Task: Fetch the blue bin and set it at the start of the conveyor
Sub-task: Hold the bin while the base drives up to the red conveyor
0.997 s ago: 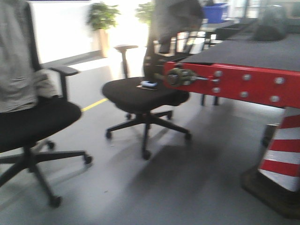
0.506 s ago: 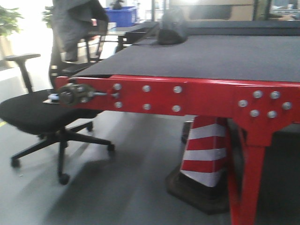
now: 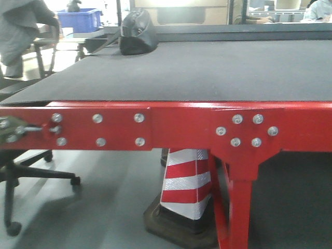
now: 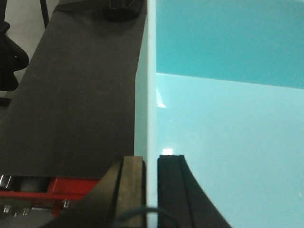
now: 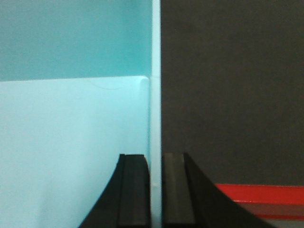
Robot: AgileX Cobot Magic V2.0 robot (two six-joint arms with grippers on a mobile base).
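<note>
We're square on to the conveyor start (image 3: 207, 67) in the front view: a wide dark grey textured belt with a glossy red frame (image 3: 181, 122) across its near end. The frame's plates carry silver bolts (image 3: 238, 129), 6 in the left group and 6 in the right. A red-and-white traffic cone (image 3: 185, 181) stands on the floor under the frame, just beside the red leg. A black bag (image 3: 137, 33) sits on the far left part of the belt. Beyond it is a dark blue crate (image 3: 80, 18), and a black office chair (image 3: 15, 171) shows at the left edge.

Over to the left wrist view. The left claw (image 4: 151, 164) is clamped on the left wall of the blue bin (image 4: 228, 118), with 1 tan finger outside and 1 black finger inside. The pale aqua interior fills the right of the picture, while the belt and a strip of red frame lie to the left, below the wall.

The right wrist view mirrors it. The right claw (image 5: 156, 161) is pinched on the bin's right wall, both black fingers (image 5: 135, 190) pressed to it. The aqua floor of the bin (image 5: 71, 133) is on the left, the dark belt (image 5: 228, 95) on the right, with red frame at the lower right corner.

So the bin hangs between both claws at the near end of the conveyor. We can't tell whether its base touches the belt.
</note>
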